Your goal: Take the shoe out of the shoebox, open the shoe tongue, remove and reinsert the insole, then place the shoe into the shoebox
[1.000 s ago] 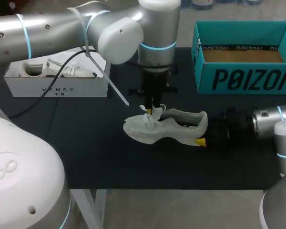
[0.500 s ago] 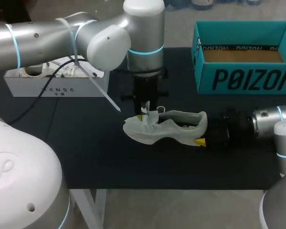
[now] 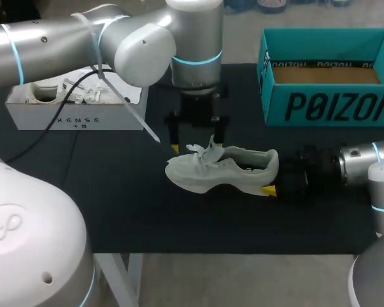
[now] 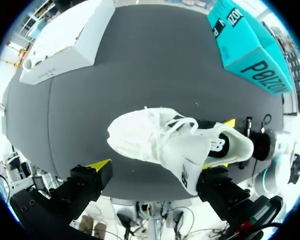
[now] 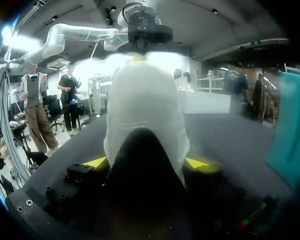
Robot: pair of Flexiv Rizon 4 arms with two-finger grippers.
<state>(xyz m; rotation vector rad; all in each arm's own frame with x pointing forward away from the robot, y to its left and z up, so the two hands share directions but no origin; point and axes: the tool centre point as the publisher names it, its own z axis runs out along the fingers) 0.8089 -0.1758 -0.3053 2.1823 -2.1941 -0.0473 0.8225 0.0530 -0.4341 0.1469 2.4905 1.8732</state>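
Note:
A white sneaker [image 3: 224, 169] stands upright on the black table [image 3: 115, 192], toe to the left, with its laces and tongue [image 3: 207, 151] sticking up. My left gripper [image 3: 196, 137] hangs just above the laces, open and holding nothing. In the left wrist view the sneaker [image 4: 160, 142] lies under and between the spread fingers [image 4: 99, 165]. My right gripper [image 3: 272, 178] comes in from the right and is shut on the sneaker's heel [image 5: 145, 110], one yellow tip on each side. The open teal shoebox [image 3: 326, 80] stands at the back right.
A white box [image 3: 77, 109] with another white shoe in it stands at the back left, also seen ahead of the left gripper as the white box [image 4: 65, 40]. The teal shoebox [image 4: 245, 45] is beyond the sneaker's heel. Black table surface lies in front of the sneaker.
My left gripper was shut on the sneaker's tongue and laces; it has let go, opened wide and lifted a little. The sneaker and my right arm have not moved.

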